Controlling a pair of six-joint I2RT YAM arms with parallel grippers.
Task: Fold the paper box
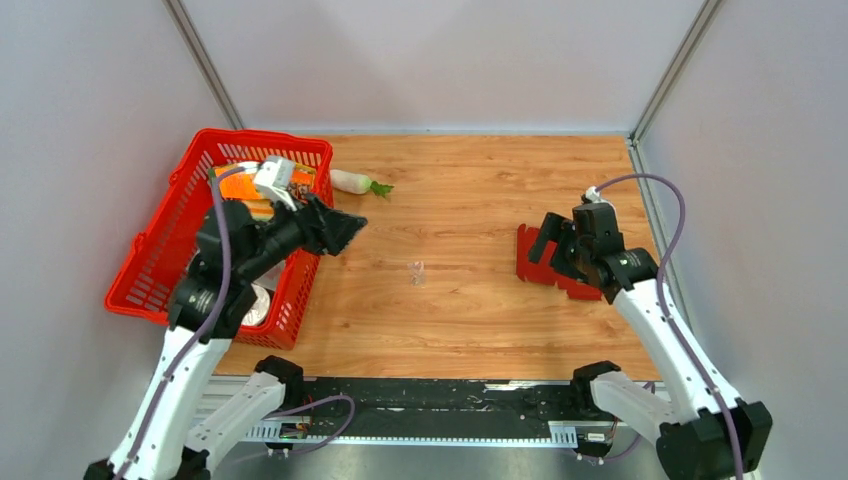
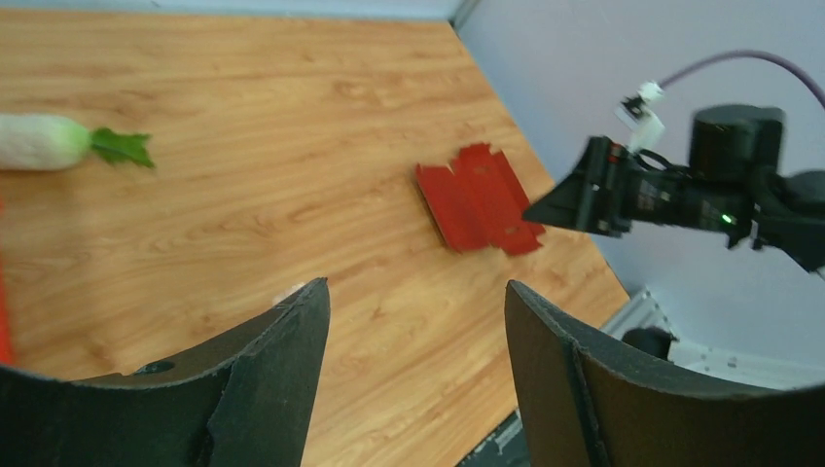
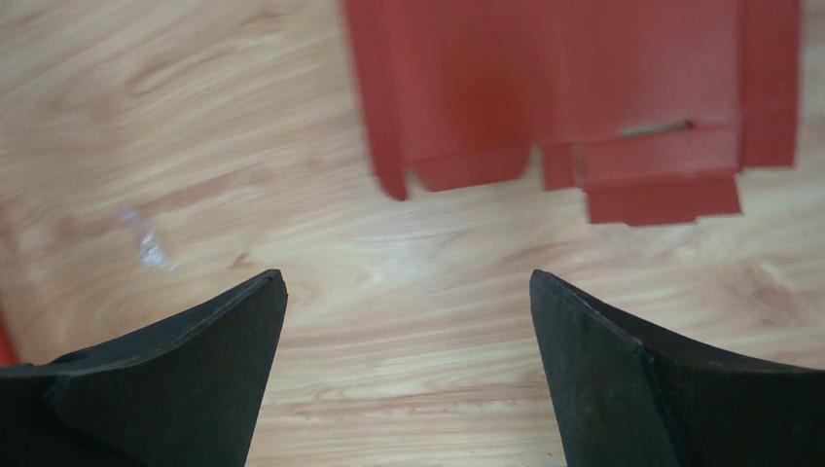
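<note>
The paper box (image 1: 528,262) is a dark red flat cardboard piece with creased panels and flaps, lying unfolded on the wooden table at the right. It also shows in the left wrist view (image 2: 479,199) and the right wrist view (image 3: 574,88). My right gripper (image 1: 553,245) hovers over the box and hides part of it; in its own view the right gripper (image 3: 407,282) is open and empty, with the box just beyond the fingertips. My left gripper (image 1: 345,232) is open and empty, held above the table beside the basket, far left of the box; its own view (image 2: 416,292) shows only bare wood between the fingers.
A red plastic mesh basket (image 1: 160,270) with orange packets (image 1: 240,185) stands at the left. A white radish (image 1: 352,181) with green leaves lies just to the right of it (image 2: 39,141). A small clear scrap (image 1: 416,271) lies mid-table. Walls enclose the table's far and right edges.
</note>
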